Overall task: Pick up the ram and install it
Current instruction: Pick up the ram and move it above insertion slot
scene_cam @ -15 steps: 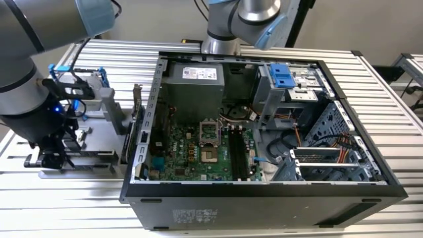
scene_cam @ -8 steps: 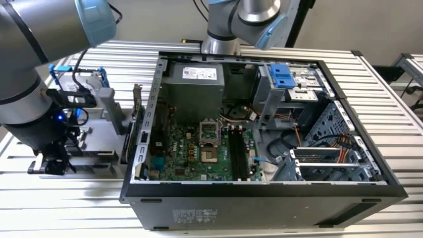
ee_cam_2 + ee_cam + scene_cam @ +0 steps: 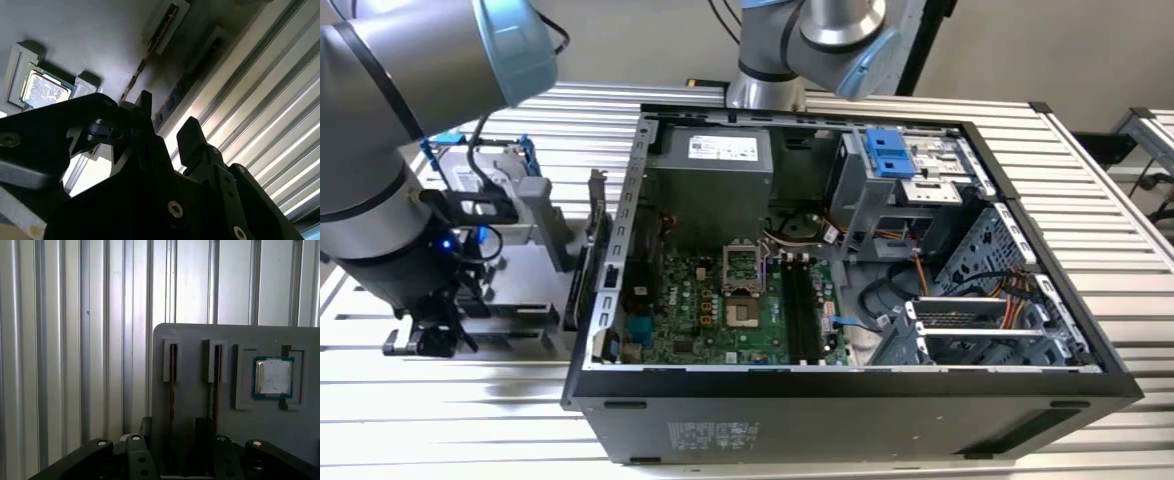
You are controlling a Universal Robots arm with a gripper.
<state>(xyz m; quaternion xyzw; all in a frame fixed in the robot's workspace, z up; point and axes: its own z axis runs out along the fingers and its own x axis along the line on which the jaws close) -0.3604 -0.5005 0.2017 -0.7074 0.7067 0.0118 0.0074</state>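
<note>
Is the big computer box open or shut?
Open: the computer case has no side cover, so the exterior view shows the green motherboard and cables inside.

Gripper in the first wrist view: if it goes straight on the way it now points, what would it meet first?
Most likely the ram, which stands on edge in a slot of the gray holder, in line with the open gripper. Depth is unclear.

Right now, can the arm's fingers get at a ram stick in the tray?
Probably yes. The open fingers seem to stand on either side of one ram stick, which sits on edge in its tray slot, with nothing between them.
</note>
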